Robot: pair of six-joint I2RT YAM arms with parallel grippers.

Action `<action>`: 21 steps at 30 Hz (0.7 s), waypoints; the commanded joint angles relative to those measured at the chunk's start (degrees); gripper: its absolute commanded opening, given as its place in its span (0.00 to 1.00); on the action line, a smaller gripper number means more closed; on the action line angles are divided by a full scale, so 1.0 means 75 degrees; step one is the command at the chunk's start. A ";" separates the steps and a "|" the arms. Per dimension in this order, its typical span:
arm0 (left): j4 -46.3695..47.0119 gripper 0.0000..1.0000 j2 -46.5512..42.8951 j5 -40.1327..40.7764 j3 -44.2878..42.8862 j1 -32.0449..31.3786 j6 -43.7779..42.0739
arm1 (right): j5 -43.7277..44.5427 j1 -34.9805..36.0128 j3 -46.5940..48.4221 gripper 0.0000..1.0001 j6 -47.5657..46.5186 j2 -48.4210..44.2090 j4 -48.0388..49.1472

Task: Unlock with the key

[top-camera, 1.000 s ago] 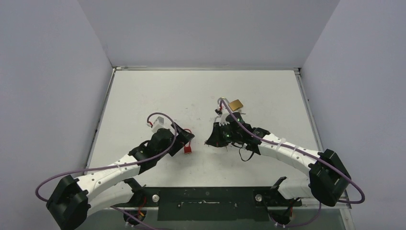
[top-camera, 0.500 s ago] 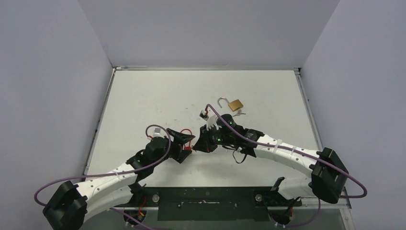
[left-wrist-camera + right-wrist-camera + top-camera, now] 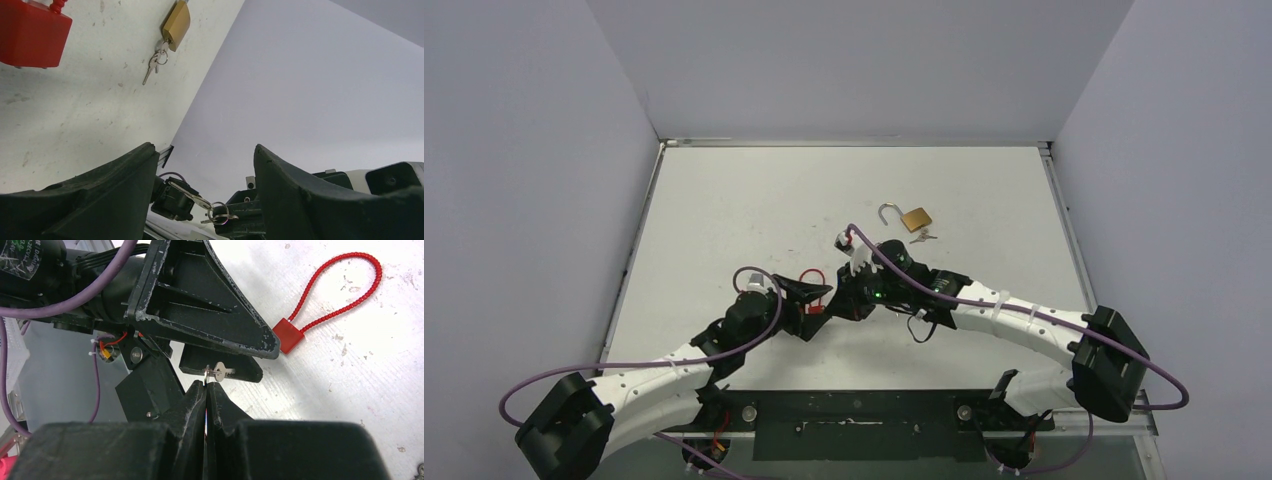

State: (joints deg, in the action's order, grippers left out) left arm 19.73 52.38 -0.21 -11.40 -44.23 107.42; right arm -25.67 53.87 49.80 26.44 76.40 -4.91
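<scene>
A red padlock with a red cable shackle lies on the white table; it also shows in the top view and at the upper left of the left wrist view. My right gripper is shut on a small silver key with a ring, well above the table, and it shows in the top view. My left gripper is open and empty, right next to the red padlock, facing the right gripper. The key hangs between its spread fingers.
A brass padlock with its shackle swung open lies farther back on the table, with a small bunch of keys beside it. Both also show in the left wrist view, the padlock and the keys. Grey walls enclose the table.
My right gripper has moved left and nearer, away from the brass padlock, carrying the key up to the left gripper. My left gripper has turned to face it beside the red padlock.
</scene>
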 commanded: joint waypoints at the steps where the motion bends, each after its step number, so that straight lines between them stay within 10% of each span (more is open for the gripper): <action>1: 0.0634 0.68 -0.0056 -0.0338 -0.0087 -0.0051 0.0186 | 0.0047 0.0096 0.0273 0.00 -0.0455 -0.0041 0.0302; 21: 0.0384 0.18 -0.0068 -0.0091 -0.0297 -0.0051 -0.0086 | -0.0070 0.0103 0.0101 0.00 -0.0689 -0.0279 0.0138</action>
State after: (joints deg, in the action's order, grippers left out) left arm 20.80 52.10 -1.78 -11.25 -44.49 108.01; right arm -26.00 54.15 49.80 22.17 76.38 -5.23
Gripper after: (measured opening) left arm 0.213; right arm 0.025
